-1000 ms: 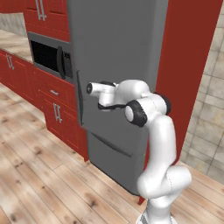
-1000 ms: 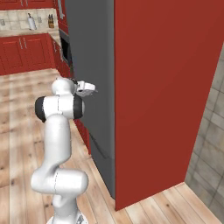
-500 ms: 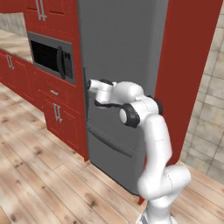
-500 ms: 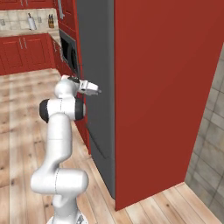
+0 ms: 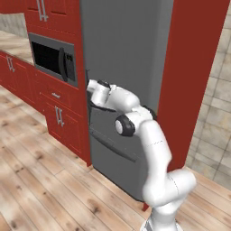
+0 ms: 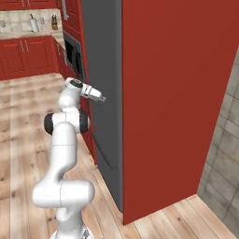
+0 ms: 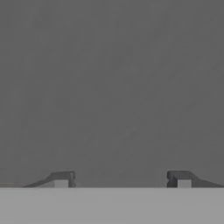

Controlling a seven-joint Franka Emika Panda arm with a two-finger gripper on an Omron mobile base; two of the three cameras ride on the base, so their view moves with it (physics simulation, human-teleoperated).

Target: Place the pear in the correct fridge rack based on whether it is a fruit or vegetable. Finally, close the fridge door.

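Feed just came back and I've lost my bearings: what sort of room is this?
A home kitchen, rendered: a tall grey fridge, a built-in microwave set in red cabinets, and a wood plank floor.

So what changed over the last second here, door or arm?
The fridge door swung from slightly ajar to nearly flush with the cabinet. The gripper followed it in, pressing toward its face; the fingers hold nothing. The microwave and the base stayed put.

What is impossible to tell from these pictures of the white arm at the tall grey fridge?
- The fridge's inside: the tall flat grey fridge door covers it in both base views.
- What the two-finger gripper touches: the hand view gives plain grey, fingertips apart.
- The fridge top: cut off by the upper edge.
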